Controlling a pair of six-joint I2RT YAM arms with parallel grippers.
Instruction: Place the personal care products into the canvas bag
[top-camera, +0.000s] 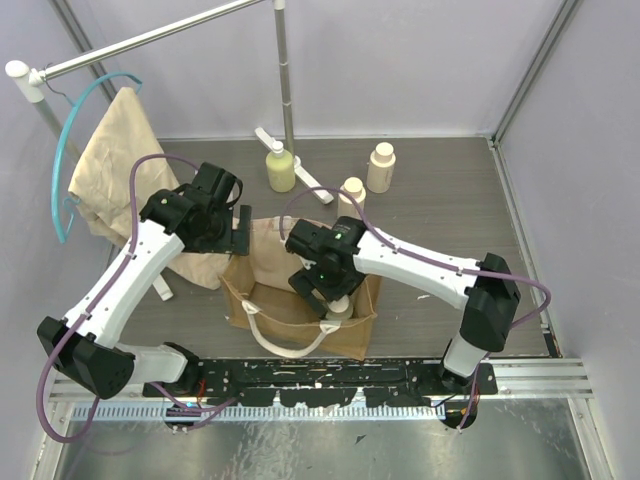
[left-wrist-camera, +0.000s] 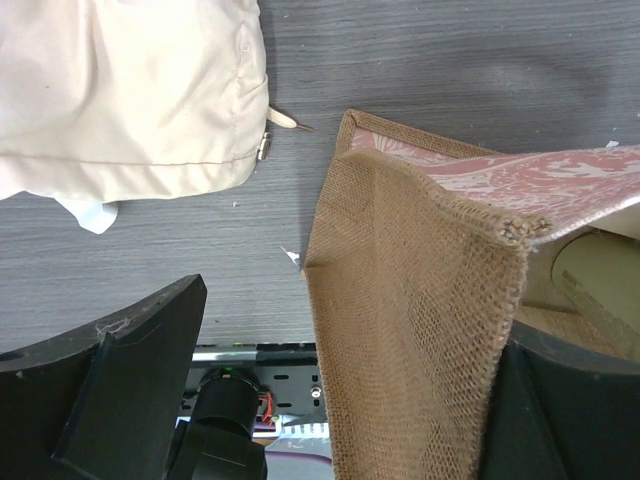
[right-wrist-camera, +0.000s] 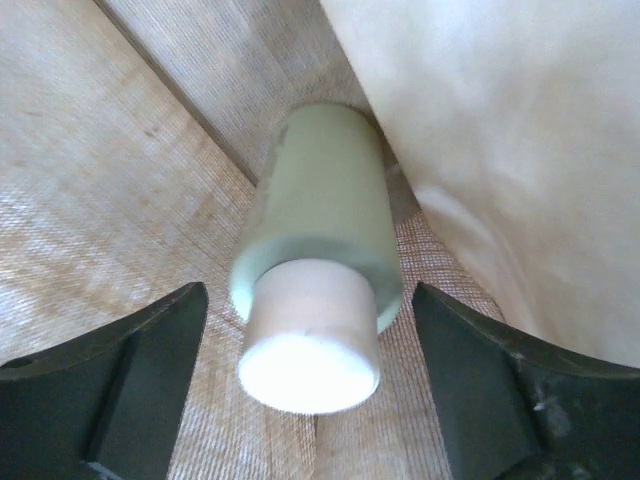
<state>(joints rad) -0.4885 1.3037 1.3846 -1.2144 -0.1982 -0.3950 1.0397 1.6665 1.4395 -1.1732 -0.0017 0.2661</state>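
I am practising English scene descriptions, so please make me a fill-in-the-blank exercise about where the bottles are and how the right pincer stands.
1. The green bottle between the fingers of the right pincer is inside the ____.
2. ____ other bottles stand on the table behind the bag.
3. The right pincer is ____: neither finger touches the green bottle.
Missing words: bag; three; open.

bag (left-wrist-camera: 400, 330): tan weave, pink-and-white patterned lining
bottle (right-wrist-camera: 325, 220): pale green, cream cap
counter (top-camera: 430, 200): grey wood grain
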